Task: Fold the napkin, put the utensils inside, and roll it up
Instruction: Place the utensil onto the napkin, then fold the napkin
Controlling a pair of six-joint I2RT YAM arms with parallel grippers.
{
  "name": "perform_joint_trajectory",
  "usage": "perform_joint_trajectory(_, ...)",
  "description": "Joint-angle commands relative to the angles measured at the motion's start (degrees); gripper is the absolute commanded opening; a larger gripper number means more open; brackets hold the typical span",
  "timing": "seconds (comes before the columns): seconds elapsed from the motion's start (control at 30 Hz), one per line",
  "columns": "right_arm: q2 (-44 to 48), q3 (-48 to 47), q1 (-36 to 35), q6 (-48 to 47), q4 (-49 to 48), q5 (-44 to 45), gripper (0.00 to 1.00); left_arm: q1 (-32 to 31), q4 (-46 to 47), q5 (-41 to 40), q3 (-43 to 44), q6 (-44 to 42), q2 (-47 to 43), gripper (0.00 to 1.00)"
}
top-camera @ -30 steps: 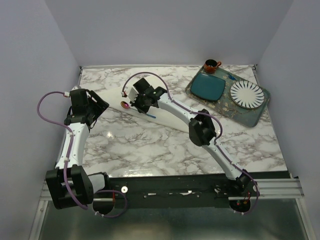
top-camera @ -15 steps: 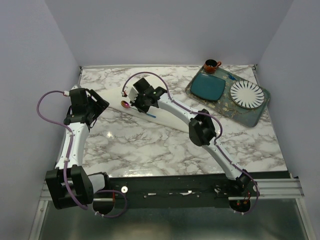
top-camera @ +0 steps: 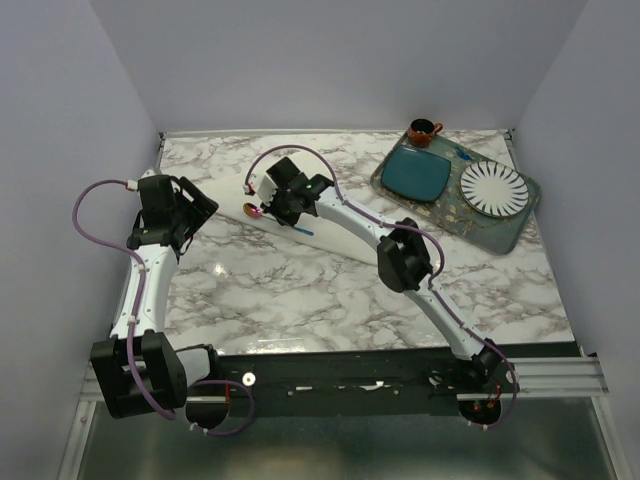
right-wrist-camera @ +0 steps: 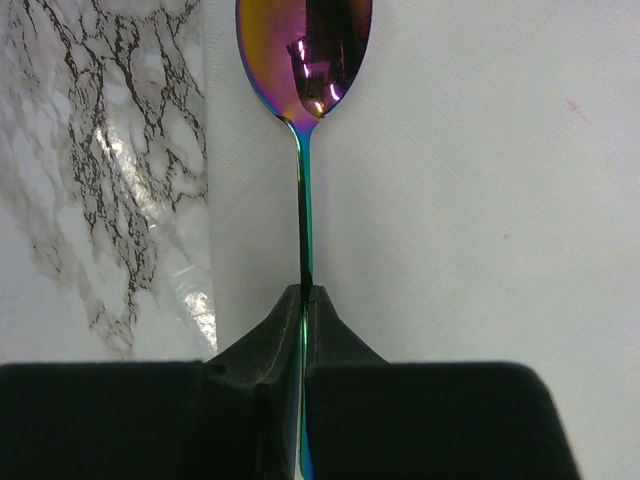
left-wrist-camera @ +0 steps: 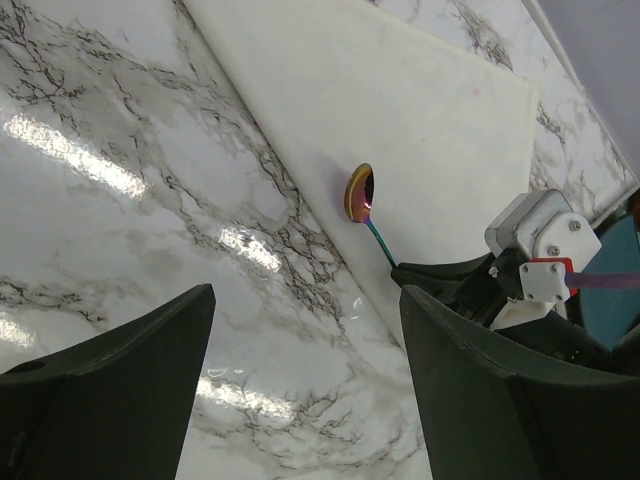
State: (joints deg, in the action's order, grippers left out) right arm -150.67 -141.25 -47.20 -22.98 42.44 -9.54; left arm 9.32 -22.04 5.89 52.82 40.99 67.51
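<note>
From my station the napkin (top-camera: 225,200) is the biggest task item: a plain cream cloth, folded into a long flat wedge that runs across the far-left part of the table from beside the left gripper (top-camera: 195,210) toward the centre, under the right arm. Over its near edge is the spoon (top-camera: 253,210), slim, with a shiny bowl and a thin teal handle. The right gripper (top-camera: 275,205) has its fingers pressed together on that handle. The left gripper stands spread wide with nothing between its fingers, over bare marble just beside the cloth. The table (top-camera: 300,290) is glossy white marble with grey veins, boxed in by pale lavender walls (top-camera: 330,60). At the far right sits a patterned tray (top-camera: 470,232) carrying a teal plate (top-camera: 418,172) and a white ribbed plate (top-camera: 493,188), with a brown cup (top-camera: 423,130) at its far edge. The right wrist view shows the pinch itself, right gripper (right-wrist-camera: 304,295) closed on the handle, and the spoon (right-wrist-camera: 305,50) bowl flashing purple and gold right at the napkin (right-wrist-camera: 480,180) edge. The left wrist view shows the left gripper (left-wrist-camera: 305,300), and beyond it the spoon (left-wrist-camera: 360,192) bowl looking coppery over the napkin (left-wrist-camera: 400,120). I cannot tell whether the bowl touches the cloth.
</note>
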Motion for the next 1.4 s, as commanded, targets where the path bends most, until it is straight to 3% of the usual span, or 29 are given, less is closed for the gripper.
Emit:
perform_joint_trajectory(0.0, -0.50, -0.25, -0.52, -0.57, -1.65, 0.58, 0.15, 0.17, 0.86, 0.53, 1.76, 0.23, 0.17, 0.85)
perform_joint_trajectory(0.1, -0.50, -0.60, -0.52, -0.66, -1.65, 0.05, 0.21, 1.13, 1.91, 1.40, 1.85, 1.81, 1.49, 0.88)
perform_joint_trajectory(0.13, -0.41, -0.78, -0.52, -0.40, -1.57, -0.30, 0.22, 1.40, 2.79, 2.10, 1.68, 2.33, 1.84, 0.99)
perform_joint_trajectory(0.17, -0.67, -0.95, -0.52, -0.22, -1.48, -0.39, 0.23, 1.66, 3.32, 2.28, 1.76, 3.12, 2.97, 0.99)
perform_joint_trajectory(0.27, -0.76, -2.88, -0.52, 2.31, -0.60, -0.74, 0.36, 2.72, 3.93, 1.68, 3.87, 4.53, 6.13, 0.99)
perform_joint_trajectory(0.33, 0.72, -4.20, -0.52, 4.78, 1.33, -0.31, 0.52, 3.07, 4.90, 1.67, 5.36, 4.97, 7.98, 0.99)
perform_joint_trajectory(0.4, 6.75, -3.69, -0.44, 10.48, 1.77, 2.31, 0.67, 3.16, 6.92, 0.09, 6.33, 5.32, 11.50, 0.95)
perform_joint_trajectory(0.5, 16.96, 7.62, 0.79, 18.57, -2.68, 2.78, 0.77, 4.21, 10.26, -1.67, 7.03, 6.73, 17.38, 0.82)
perform_joint_trajectory(0.53, 24.38, 11.05, 1.84, 19.98, -4.27, 2.34, 0.80, 4.74, 11.31, -2.28, 7.04, 7.78, 18.79, 0.77)
perform_joint_trajectory(0.6, 30.14, 19.73, 3.07, 22.80, -7.00, 1.20, 0.82, 6.67, 13.68, -2.12, 7.21, 9.97, 22.66, 0.68)
perform_joint_trajectory(0.7, 37.54, 27.74, 5.36, 24.37, -7.02, 0.23, 0.82, 8.78, 20.01, -0.70, 7.38, 13.76, 26.70, 0.62)
perform_joint_trajectory(0.8, 42.20, 33.65, 7.03, 25.35, -7.80, -1.35, 0.83, 9.75, 21.78, -2.90, 10.27, 15.34, 31.45, 0.63)
perform_joint_trajectory(1.0, 46.95, 43.68, 9.32, 26.67, -10.26, -6.80, 0.83, 10.36, 29.86, -5.62, 10.55, 19.21, 37.69, 0.73)
perform_joint_trajectory(1.37, 52.58, 51.25, 10.29, 26.06, -13.95, -7.95, 0.84, 12.38, 34.43, -7.39, 15.38, 21.76, 46.56, 0.66)
